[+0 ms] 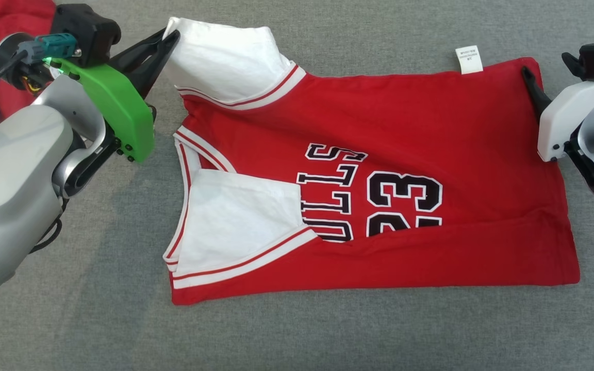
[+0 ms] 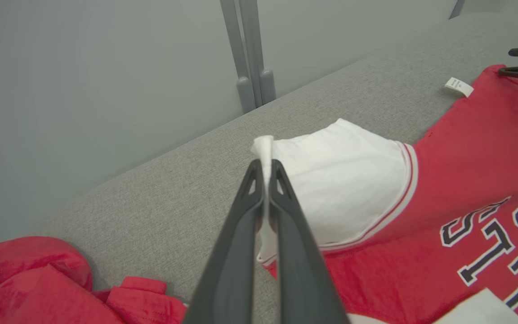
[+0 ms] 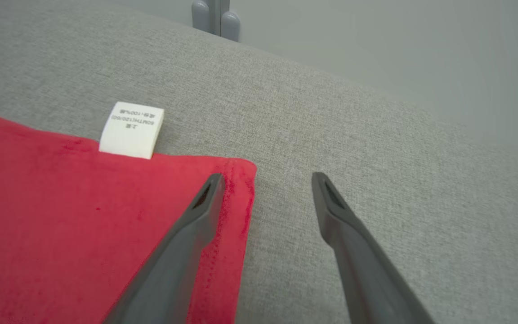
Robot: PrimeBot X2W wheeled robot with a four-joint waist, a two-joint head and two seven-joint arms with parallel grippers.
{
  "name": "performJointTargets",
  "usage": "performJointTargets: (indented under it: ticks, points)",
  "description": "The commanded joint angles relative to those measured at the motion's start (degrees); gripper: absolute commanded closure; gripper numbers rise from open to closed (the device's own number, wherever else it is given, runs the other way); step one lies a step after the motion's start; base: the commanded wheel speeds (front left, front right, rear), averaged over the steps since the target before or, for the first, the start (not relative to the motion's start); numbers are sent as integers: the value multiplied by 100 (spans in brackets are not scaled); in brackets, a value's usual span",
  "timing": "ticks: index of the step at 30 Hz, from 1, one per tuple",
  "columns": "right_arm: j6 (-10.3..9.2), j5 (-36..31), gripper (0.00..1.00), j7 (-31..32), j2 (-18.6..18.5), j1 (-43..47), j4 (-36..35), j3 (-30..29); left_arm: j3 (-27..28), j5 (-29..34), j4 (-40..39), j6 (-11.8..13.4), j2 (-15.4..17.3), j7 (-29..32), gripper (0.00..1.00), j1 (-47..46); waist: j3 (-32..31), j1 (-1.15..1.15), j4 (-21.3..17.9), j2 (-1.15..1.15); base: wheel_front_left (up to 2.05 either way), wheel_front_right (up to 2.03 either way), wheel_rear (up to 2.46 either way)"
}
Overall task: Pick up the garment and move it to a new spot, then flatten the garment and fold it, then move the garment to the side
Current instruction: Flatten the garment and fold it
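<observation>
Garment sleeve clamped in left end effector, likely for folding; right end effector apart, straddling hem corner.

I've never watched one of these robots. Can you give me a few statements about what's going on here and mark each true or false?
1. The left gripper is pinching the white sleeve. True.
2. The right gripper is clamped on the jersey. False: its fingers stand apart at the jersey's corner, gripping nothing.
3. The jersey is blue. False: it is red.
4. A white label sticks out from the jersey's edge. True.
</observation>
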Motion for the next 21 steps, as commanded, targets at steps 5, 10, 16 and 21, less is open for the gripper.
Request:
performJointTargets:
  ticks: [5,10,16,21]
  points:
    - [-3,190,0,-79,-27,-241,195,274,-27,38,-133,69,-13,11,100,74,44,0,74,0,0,0,0]
    - [-3,295,0,-84,-13,-397,377,572,-48,60,-186,87,-57,30,100,11,135,0,62,0,0,0,0]
    - [-3,421,0,-138,-38,-564,601,827,-78,125,-195,80,-56,49,100,-109,279,0,92,0,0,0,0]
    - [0,596,100,-35,15,-587,665,1119,-80,146,-133,73,-45,-9,100,-122,312,0,101,0,0,0,0]
